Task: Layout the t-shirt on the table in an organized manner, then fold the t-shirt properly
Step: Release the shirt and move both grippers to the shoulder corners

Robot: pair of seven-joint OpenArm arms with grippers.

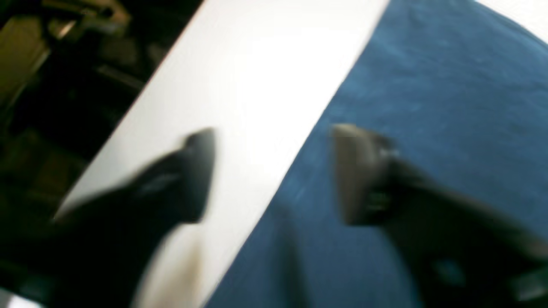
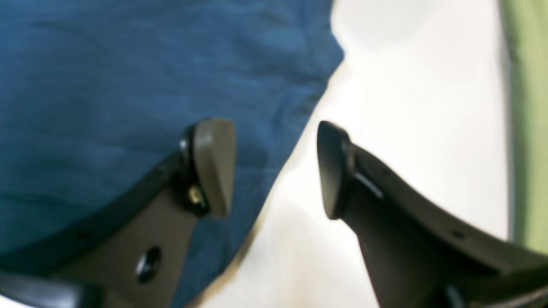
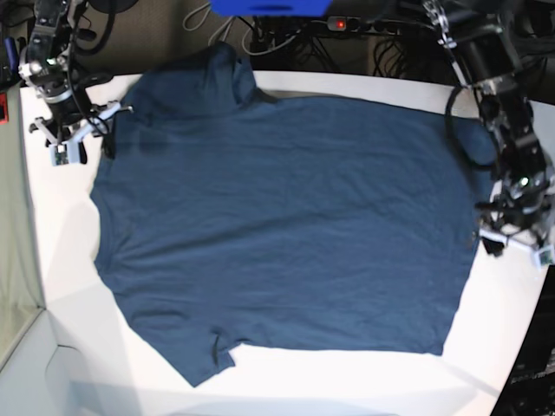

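The dark navy t-shirt (image 3: 286, 225) lies spread flat and sideways on the white table (image 3: 347, 381), one sleeve (image 3: 227, 69) at the back edge and the other (image 3: 212, 355) near the front. My left gripper (image 1: 278, 171) is open over the shirt's straight edge (image 1: 428, 107): one finger stands above cloth, the other above bare table (image 1: 239, 85). My right gripper (image 2: 274, 167) is open too, straddling the cloth's border (image 2: 128, 85), with nothing between its pads. In the base view the left arm (image 3: 512, 182) is at the shirt's right end and the right arm (image 3: 65, 104) at its back-left corner.
Cables and a power strip with a red light (image 3: 338, 23) lie behind the table. The table's edge (image 1: 128, 115) drops to a dark floor just beside my left gripper. A green panel (image 2: 528, 128) runs along the table beside my right gripper.
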